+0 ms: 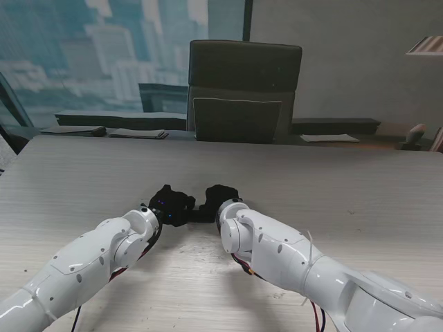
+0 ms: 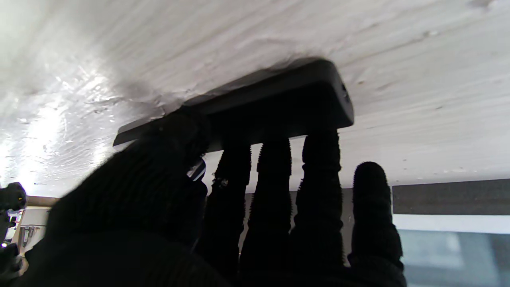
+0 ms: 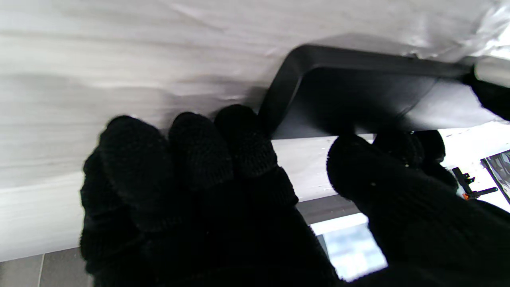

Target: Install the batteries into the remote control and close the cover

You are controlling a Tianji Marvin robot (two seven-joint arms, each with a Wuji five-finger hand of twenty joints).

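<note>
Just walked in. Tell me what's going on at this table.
A two-armed robot is working on a black remote lying flat on the pale wooden table. Both gloved hands meet at it in the middle: the left hand has its fingers resting on one end, and the right hand touches the other end with its thumb and fingers. From here I cannot tell whether the batteries are in or the cover is closed; neither shows.

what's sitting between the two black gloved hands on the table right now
The remote control, a dark bar bridging the gap between the left hand and right hand. The stand view shows it; both wrist views show fingers on its ends.
</note>
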